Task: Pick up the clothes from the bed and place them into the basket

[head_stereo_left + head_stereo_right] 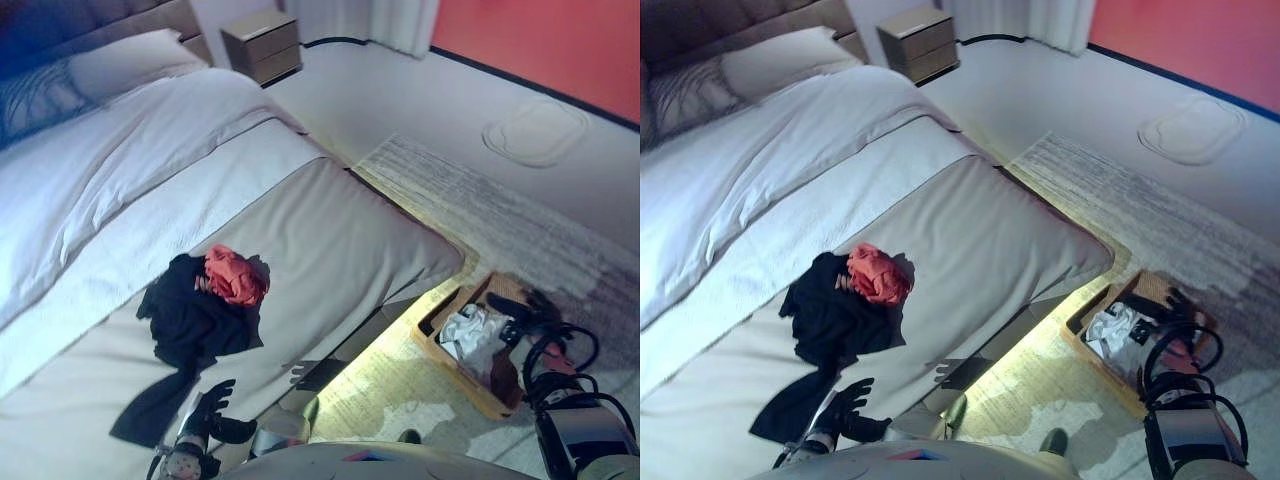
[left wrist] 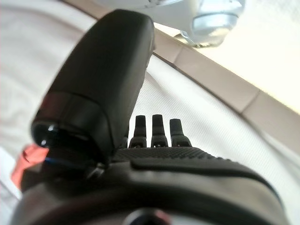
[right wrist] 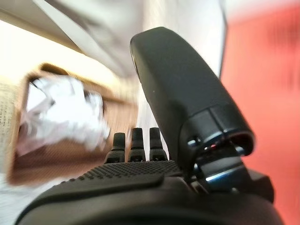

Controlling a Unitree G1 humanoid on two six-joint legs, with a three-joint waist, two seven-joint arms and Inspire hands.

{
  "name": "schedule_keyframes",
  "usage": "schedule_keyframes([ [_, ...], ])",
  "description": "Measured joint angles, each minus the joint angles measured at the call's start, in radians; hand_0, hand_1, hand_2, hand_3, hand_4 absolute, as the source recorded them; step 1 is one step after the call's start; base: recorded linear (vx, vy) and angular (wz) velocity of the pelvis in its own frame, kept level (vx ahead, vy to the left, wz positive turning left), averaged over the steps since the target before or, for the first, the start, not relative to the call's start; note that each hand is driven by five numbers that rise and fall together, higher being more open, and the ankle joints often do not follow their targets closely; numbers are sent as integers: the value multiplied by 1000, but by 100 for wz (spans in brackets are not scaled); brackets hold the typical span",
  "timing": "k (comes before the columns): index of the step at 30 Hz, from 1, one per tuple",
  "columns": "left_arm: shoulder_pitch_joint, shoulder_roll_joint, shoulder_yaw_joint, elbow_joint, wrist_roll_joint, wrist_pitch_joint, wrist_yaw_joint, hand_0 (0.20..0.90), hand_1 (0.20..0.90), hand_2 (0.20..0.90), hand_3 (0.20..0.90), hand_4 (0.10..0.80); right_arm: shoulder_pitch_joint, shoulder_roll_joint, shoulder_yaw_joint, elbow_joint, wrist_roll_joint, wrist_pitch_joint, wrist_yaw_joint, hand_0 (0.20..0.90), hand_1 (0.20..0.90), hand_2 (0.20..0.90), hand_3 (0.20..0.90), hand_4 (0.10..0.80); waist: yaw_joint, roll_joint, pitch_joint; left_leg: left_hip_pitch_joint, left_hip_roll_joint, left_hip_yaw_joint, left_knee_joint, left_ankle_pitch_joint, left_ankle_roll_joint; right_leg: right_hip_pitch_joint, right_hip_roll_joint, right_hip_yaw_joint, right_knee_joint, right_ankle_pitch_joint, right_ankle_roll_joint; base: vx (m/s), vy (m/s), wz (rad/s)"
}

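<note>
Your left hand [image 1: 212, 412] hovers low over the near edge of the bed [image 1: 330, 240], fingers straight and spread, holding nothing; the clothes lie just beyond its fingertips, further up the bed and slightly to the left; the black garment [image 1: 190, 325] trails a long tail toward you, so its long axis runs roughly from the hand up to the bunched mass, with the red garment [image 1: 235, 275] heaped on its far right side; your left hand is plainly the nearer one. Your right hand [image 3: 154, 154] hangs over the basket [image 1: 500, 395] on the floor to the right of the bed, fingers extended and empty; a white garment [image 1: 470, 335] already lies inside; reach back over the bed with the right, I judge.
</note>
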Motion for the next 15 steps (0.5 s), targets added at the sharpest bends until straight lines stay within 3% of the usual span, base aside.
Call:
schedule_keyframes([
  [3,-7,3,26,6,1,15,-17,900,900,900,900,800,-66,32,48,8,-24,16,42,900,900,900,900,800,57,-10,1,-40,13,-30,16,-15,-21,9,20,-53,5,-7,-6,19,1,51],
  [5,-11,13,42,6,8,16,-37,900,900,900,900,800,-71,33,56,-4,-38,16,61,900,900,900,900,800,54,-11,1,-71,45,84,16,-50,12,32,22,-110,6,-21,0,-21,149,135],
  [6,-32,26,56,6,10,17,-50,900,900,900,900,800,-70,26,54,-5,-46,24,69,900,900,900,900,800,32,-31,5,-106,83,263,31,-69,25,55,-1,-205,0,-41,-14,-85,215,189],
  [9,-26,28,57,13,11,62,-53,900,900,900,900,800,-62,9,54,-7,-80,30,106,900,900,900,900,800,1,-38,9,-125,134,569,94,-53,20,123,-46,-349,0,-56,-2,-48,268,164],
  [10,-26,28,54,16,10,86,-53,900,900,900,900,800,-52,6,54,-11,-94,30,124,900,900,900,900,800,-16,-37,8,-123,134,624,99,-43,25,147,-58,-385,1,-65,12,124,344,146],
  [12,-17,22,50,14,9,102,-48,900,900,900,900,800,-49,4,54,-18,-125,34,165,900,900,900,900,800,-27,-24,-4,-101,90,619,55,44,37,156,-94,-365,43,-87,44,159,275,83],
  [15,-14,34,57,5,9,102,-44,900,900,900,900,800,-48,26,54,-33,-175,38,199,900,900,900,900,800,-31,-56,-6,-85,22,600,11,64,67,154,-127,-306,61,-83,40,147,194,30],
])
